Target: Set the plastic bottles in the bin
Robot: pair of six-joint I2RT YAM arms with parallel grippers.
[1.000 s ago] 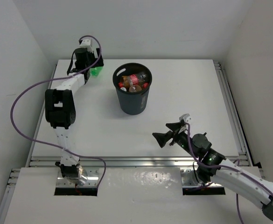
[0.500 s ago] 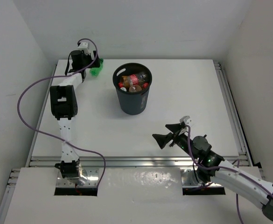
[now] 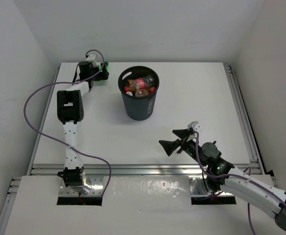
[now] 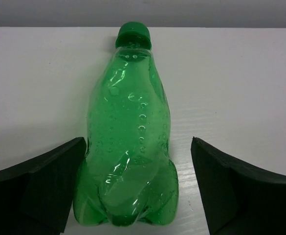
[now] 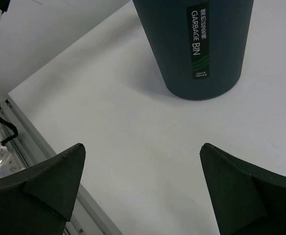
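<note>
Tabletop [image 3: 191, 98]: white and walled in by pale panels, with the arm bases at the near edge.
Bin [image 3: 139, 110]: upright toward the far middle, with several orange and red-labelled bottles [image 3: 140, 85] already inside; an exact count is not possible.
Green bottle [image 4: 129, 142]: lies on its side in the far-left corner, outside the bin, cap pointing away from the wrist camera.
Left pincer [image 4: 138, 147]: released, jaws spread to either side of the bottle's base end. The left finger [image 4: 55, 176] is just beside the plastic, possibly touching. The right finger [image 4: 231, 186] stands clearly apart.
Right pincer [image 5: 142, 152]: released and holding nothing, low over the near right of the tabletop, facing the bin's label from well away.
Risk, off-centre closing: the nearer finger would probably meet the bottle first and push or roll it sideways instead of pinching it.
Risk, slipping: the body is round, smooth and thin-walled, so a squeeze near the flared base may dent it or shoot it forward out of the jaws.
Risk, reach: the left arm is stretched far out, which probably leaves little room to correct.
Risk, delivery: the bin is tall, so a low carry could knock its rim or tip it.
Risk, fill level: the bottles inside sit close to the rim, so a dropped one might bounce back out.
</note>
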